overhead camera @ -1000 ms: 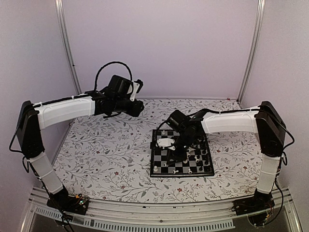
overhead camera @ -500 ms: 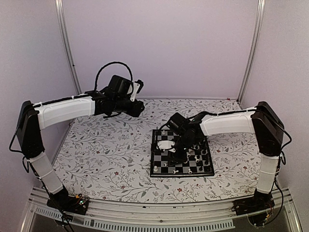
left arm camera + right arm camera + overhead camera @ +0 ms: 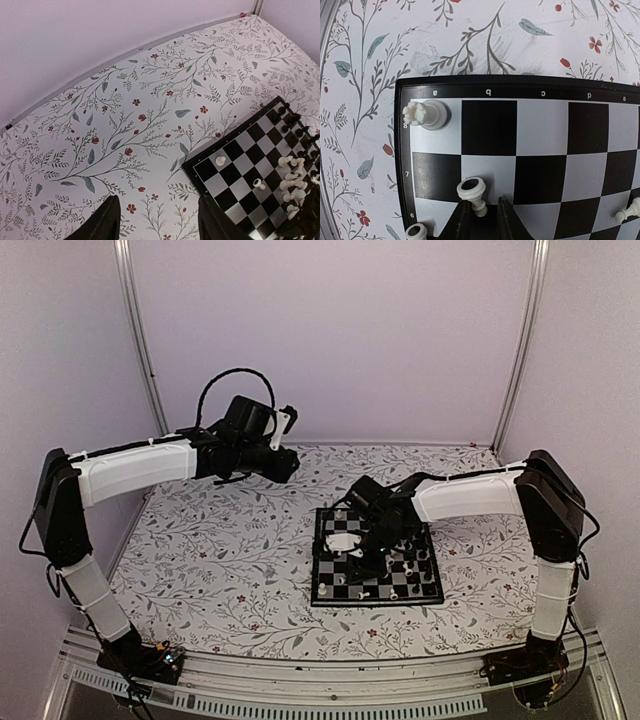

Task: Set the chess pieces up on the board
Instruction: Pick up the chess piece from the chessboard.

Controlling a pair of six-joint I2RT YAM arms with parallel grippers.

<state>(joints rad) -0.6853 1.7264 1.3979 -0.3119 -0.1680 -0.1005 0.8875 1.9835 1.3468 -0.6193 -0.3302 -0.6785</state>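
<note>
Compared with the earlier top view, the right arm's wrist is seen a little lower over the board point(image 3: 520, 82). The left arm is seen in the same pose at 10 o'clock of the table point(image 3: 125, 125).

In the right wrist view, a white pawn point(image 3: 472, 190) is seen at 6 o'clock, leaning, with its head end between the fingers of the right gripper point(image 3: 483, 215). These jaws are brought narrow around it, but it cannot be told whether it is already pinched. The left gripper point(image 3: 157, 220) is held released, with nothing between its fingers.

A white rook point(image 3: 425, 114) is set upright on the corner square at 9 o'clock. More white pieces point(image 3: 292, 175) and black pieces point(image 3: 292, 122) are crowded on the board's 3 o'clock part in the left wrist view.

Such a pawn is judged very light, stiff and smooth, so it is easily tipped or squeezed out sideways. It is best taken at the thin stem under the head, with the fingers centred and closed gently.
</note>
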